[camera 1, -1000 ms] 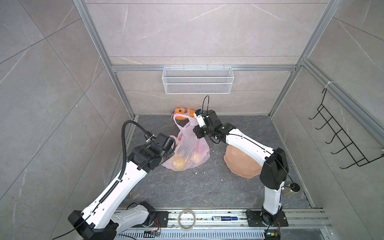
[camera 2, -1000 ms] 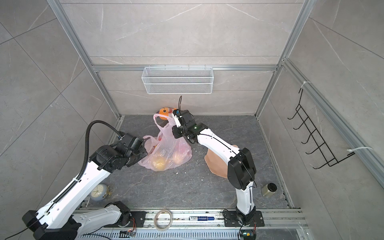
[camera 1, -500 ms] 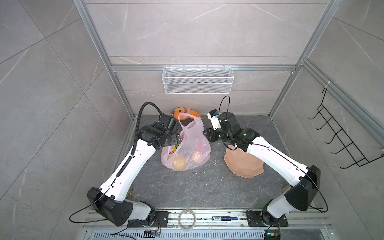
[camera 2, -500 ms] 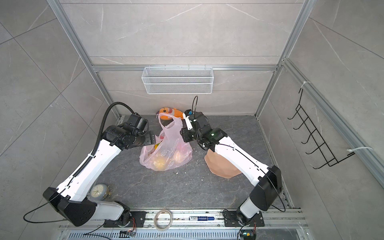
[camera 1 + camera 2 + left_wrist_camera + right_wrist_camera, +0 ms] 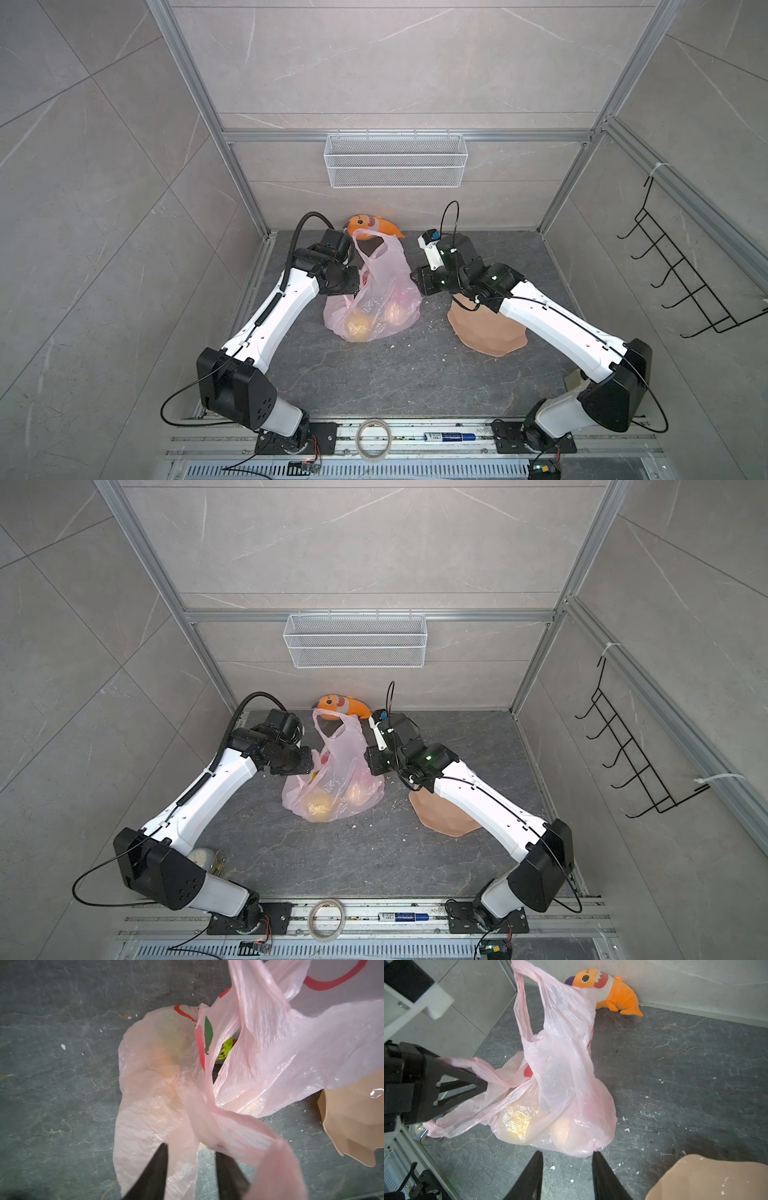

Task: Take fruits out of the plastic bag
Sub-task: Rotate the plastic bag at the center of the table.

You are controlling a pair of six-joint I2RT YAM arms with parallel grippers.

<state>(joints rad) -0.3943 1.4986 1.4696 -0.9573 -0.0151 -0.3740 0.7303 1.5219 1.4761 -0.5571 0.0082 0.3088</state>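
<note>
The pink plastic bag (image 5: 374,299) sits on the dark floor, one loop handle (image 5: 525,997) standing up. The fruits lie inside it: a yellow lump (image 5: 517,1120) shows through the film and a bumpy green ball (image 5: 225,1049) shows in the mouth. My left gripper (image 5: 190,1148) is at the bag's left side. Its jaws stand apart, and the other handle (image 5: 245,1134) lies over one finger (image 5: 228,1174). My right gripper (image 5: 567,1153) hovers open just right of the bag, with only floor between its fingers.
A peach scalloped plate (image 5: 486,332) lies under my right arm, right of the bag. An orange plush shark (image 5: 372,226) rests against the back wall behind the bag. A wire basket (image 5: 395,162) hangs on that wall. A tape roll (image 5: 373,439) and a marker (image 5: 449,436) lie on the front rail.
My right gripper has left the bag's upright handle and drawn back to the right. My left arm has swung round to the bag's left side and now has a handle over one finger.
</note>
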